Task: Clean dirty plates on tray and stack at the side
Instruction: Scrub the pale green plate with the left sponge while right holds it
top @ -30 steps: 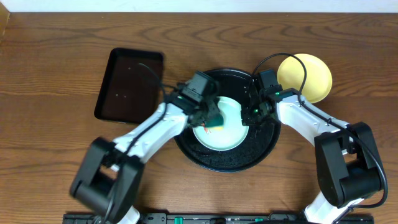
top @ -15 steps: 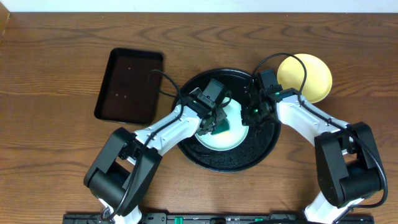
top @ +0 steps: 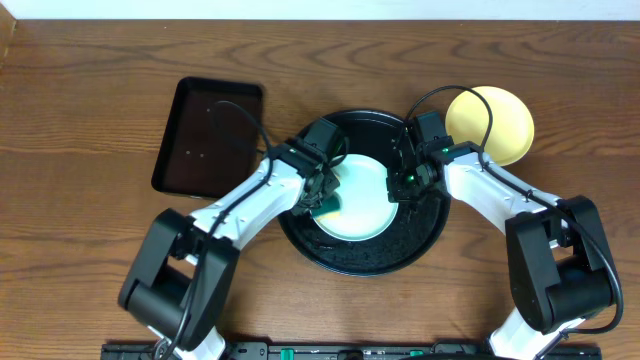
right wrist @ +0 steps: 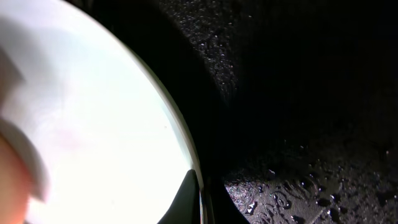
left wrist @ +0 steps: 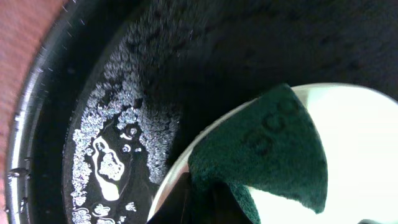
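Observation:
A whitish mint plate [top: 365, 195] lies in the round black tray [top: 420, 240]. My left gripper [top: 322, 190] is shut on a dark green sponge [top: 329, 202] that presses on the plate's left edge. In the left wrist view the sponge [left wrist: 267, 149] lies over the plate [left wrist: 360, 149] and my fingers [left wrist: 205, 205] pinch its lower end. My right gripper [top: 405, 184] is shut on the plate's right rim; its fingers [right wrist: 200, 199] clamp the rim of the plate [right wrist: 93, 124]. A pale yellow plate [top: 492, 125] sits on the table outside the tray. No other plate shows.
A smaller rectangular black tray [top: 208, 137] sits at the left on the wooden table [top: 90, 100]. The round tray's floor is wet, with foam patches in the left wrist view [left wrist: 112, 155] and droplets in the right wrist view [right wrist: 298, 186].
My left gripper swept the sponge a little to the right on the plate, then back to its left edge. The red-orange smear seen a second ago still shows in part. The right arm has not moved.

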Motion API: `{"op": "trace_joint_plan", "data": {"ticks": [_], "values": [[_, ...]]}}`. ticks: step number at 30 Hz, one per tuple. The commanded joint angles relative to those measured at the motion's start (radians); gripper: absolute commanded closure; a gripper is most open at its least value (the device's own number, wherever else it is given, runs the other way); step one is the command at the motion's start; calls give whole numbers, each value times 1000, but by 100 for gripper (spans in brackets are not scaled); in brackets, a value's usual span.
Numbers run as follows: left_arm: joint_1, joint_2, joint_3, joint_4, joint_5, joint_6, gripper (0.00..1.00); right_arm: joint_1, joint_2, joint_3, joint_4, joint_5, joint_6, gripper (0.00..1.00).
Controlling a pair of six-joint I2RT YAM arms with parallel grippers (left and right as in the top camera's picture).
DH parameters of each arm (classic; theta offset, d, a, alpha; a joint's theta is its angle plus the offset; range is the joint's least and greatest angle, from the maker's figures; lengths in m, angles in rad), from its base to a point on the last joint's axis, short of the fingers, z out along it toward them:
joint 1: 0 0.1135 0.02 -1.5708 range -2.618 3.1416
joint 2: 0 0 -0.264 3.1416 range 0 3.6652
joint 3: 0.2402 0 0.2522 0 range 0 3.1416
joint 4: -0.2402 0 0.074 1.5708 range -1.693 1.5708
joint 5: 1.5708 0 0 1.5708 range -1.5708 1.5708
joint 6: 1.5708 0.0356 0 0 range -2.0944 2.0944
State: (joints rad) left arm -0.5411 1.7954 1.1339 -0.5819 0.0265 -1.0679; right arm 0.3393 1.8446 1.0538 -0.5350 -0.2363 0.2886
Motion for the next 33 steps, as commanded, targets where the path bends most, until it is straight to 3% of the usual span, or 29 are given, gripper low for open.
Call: {"op": "trace_joint_plan", "data": {"ticks": [1, 8, 18, 22, 30, 33], "values": [[34, -70, -21, 40, -111, 44, 93, 6, 46, -7, -8, 116, 14, 99], [4, -48, -23, 172, 172, 51, 93, 6, 46, -7, -8, 116, 19, 99], [-114, 62, -23, 249, 200, 51, 92, 6, 46, -7, -7, 116, 22, 99], [-126, 106, -24, 222, 135, 51, 92, 6, 46, -7, -8, 116, 21, 99], [-87, 98, -23, -17, -206, 50, 92, 6, 46, -7, -15, 116, 21, 99], [-51, 73, -23, -65, -264, 50, 93, 6, 46, -7, -17, 116, 21, 99]]}}
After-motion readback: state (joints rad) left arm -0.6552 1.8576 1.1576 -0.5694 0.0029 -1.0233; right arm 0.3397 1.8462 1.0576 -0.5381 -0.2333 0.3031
